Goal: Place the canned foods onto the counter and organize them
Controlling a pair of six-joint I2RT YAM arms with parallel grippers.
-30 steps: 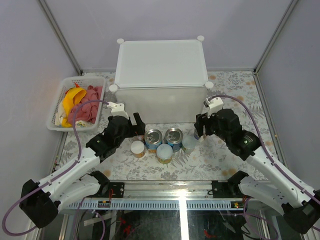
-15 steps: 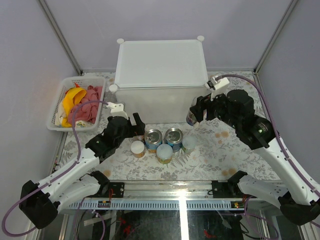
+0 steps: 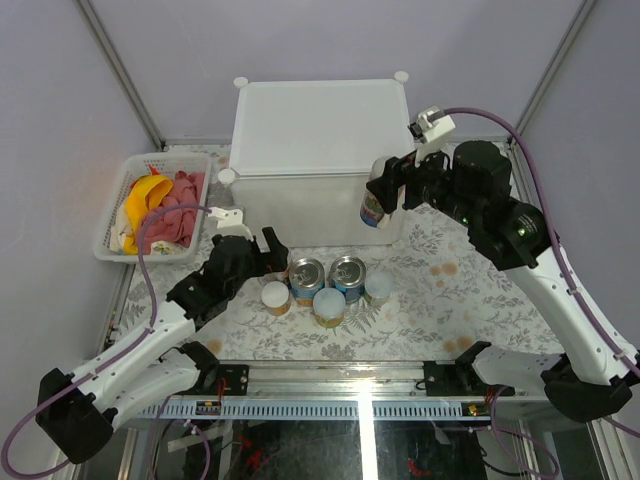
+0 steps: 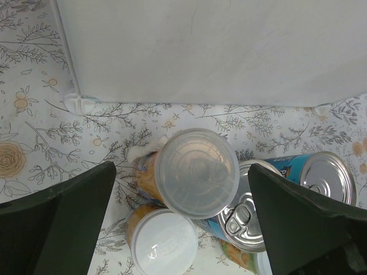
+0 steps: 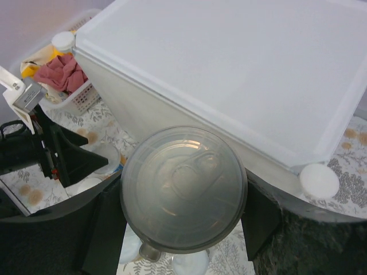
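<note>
A white mesh basket holds a yellow cloth in its left half and a crumpled pink cloth in its right half, the two touching. A floral table cover spreads to the basket's right, and a pale grey wall rises behind it.

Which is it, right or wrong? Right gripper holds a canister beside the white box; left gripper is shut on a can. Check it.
Wrong on the left gripper: the left wrist view shows it open above the cans, gripping nothing. The right gripper does hold a canister beside the white box.
</note>
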